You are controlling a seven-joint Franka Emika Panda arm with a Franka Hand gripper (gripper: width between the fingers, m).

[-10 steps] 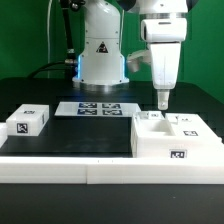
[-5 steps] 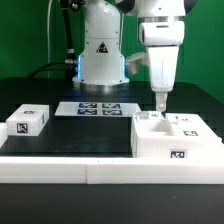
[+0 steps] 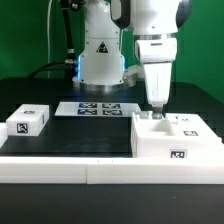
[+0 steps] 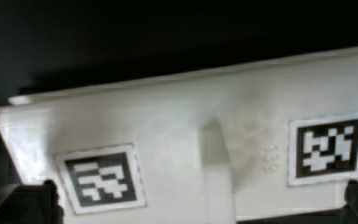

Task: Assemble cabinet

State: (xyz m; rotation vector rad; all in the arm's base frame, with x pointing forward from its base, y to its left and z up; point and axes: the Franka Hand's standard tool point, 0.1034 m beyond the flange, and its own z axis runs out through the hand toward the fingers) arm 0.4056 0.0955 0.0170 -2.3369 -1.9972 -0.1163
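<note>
Closest to me, a long white rail runs along the front edge of the black counter. Just behind it, on the exterior view's right, sits the cabinet, a large white plastic square box. A black-and-white square tag shows on its front face, and there are small dark marks on its top that I cannot read.

Over on the exterior view's left, well apart from the cabinet, a small white block carries one such tag on its front face.

The arm's white claw points straight down with its tips at the cabinet's top near the back left corner. Its fingers are parted.

The wrist view looks close onto the cabinet's white surface, where two tags flank a raised rib.

Farther back lies the thin flat marker board, and behind it stands the robot's white base with a black triangle warning label.
</note>
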